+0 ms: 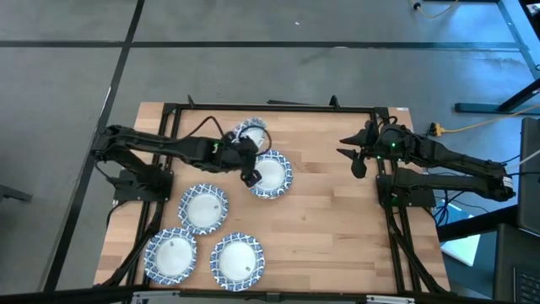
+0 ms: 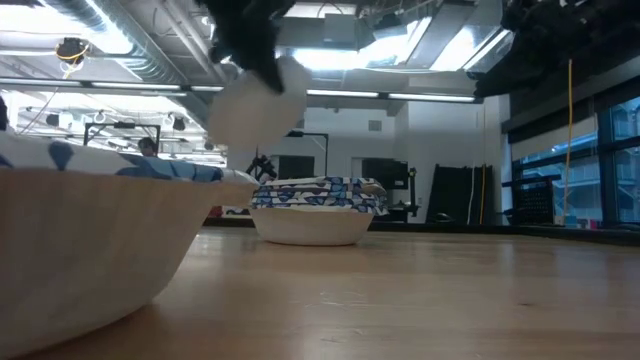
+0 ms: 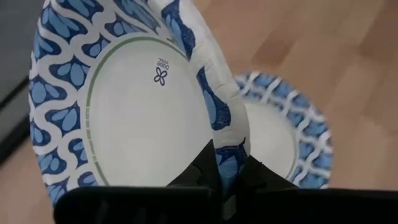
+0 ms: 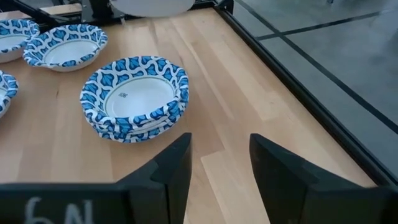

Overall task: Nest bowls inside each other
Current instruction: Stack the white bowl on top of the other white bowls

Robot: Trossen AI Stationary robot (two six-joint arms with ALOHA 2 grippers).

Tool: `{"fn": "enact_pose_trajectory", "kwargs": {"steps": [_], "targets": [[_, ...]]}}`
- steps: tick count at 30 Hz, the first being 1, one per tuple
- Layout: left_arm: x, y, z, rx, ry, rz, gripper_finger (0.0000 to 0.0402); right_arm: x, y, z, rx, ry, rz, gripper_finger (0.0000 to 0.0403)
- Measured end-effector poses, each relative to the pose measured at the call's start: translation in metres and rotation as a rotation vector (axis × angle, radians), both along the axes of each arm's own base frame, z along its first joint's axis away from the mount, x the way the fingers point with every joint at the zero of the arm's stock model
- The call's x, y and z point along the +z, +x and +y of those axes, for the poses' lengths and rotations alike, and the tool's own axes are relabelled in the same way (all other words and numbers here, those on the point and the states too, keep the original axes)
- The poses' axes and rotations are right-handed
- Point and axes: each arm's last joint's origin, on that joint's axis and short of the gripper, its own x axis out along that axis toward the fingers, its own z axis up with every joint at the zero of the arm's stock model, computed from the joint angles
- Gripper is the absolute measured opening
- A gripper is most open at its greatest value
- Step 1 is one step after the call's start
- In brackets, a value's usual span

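My left gripper [image 1: 245,155] is shut on one blue-and-white patterned bowl [image 1: 252,133], raised above the table at the middle back. In the low view that bowl [image 2: 255,100] is a blurred white shape under the dark gripper. Just beside it, a stack of bowls [image 1: 272,175] rests on its base on the wood. Three single bowls [image 1: 203,208] [image 1: 171,256] [image 1: 237,262] sit at the near left. My right gripper [image 4: 221,162] waits open at the right edge, above the table, touching nothing. My left gripper pinches the lifted bowl's patterned rim [image 3: 227,146], with one finger [image 3: 199,168] on the white inside and the other [image 3: 258,174] on the outside wall. The bowl is clear of the table and steeply tilted, its inside [image 3: 143,112] turned toward the wrist.
A black frame [image 1: 278,106] runs around the wooden table. The right half of the tabletop [image 1: 337,219] is bare wood. In the low view one bowl [image 2: 90,240] stands close in front at the left, and the stack [image 2: 318,210] farther back.
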Motion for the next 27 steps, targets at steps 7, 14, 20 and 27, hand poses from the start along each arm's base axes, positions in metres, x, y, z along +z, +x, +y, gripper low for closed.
{"fn": "enact_pose_trajectory", "kwargs": {"steps": [7,14,20,27], "targets": [[0.005,0.038,-0.007,-0.086,0.037,0.079,0.0,-0.003,0.004,-0.002,-0.029,-0.007,0.032,0.0162],[-0.029,0.067,-0.015,-0.132,-0.008,0.195,0.0,-0.007,0.009,-0.004,-0.031,0.002,0.067,0.0162],[-0.052,0.077,-0.027,-0.146,-0.084,0.238,0.0,-0.009,0.011,-0.004,-0.031,0.005,0.077,0.0162],[-0.056,0.078,-0.04,-0.121,-0.124,0.218,0.0,-0.008,0.01,-0.004,-0.029,0.002,0.077,0.0162]]}}
